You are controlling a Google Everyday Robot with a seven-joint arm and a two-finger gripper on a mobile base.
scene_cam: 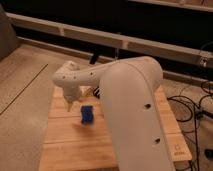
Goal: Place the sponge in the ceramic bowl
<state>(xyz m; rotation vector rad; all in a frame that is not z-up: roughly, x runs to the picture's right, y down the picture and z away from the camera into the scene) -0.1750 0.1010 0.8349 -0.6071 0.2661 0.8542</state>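
dim warm light, dark behind; pale pincer point(69, 103) hangs over the lit wooden table point(62, 146).

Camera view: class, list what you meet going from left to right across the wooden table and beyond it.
wooden table, its bare left edge → gripper, hanging above the table just left of the sponge → sponge → white arm link → cables on the floor
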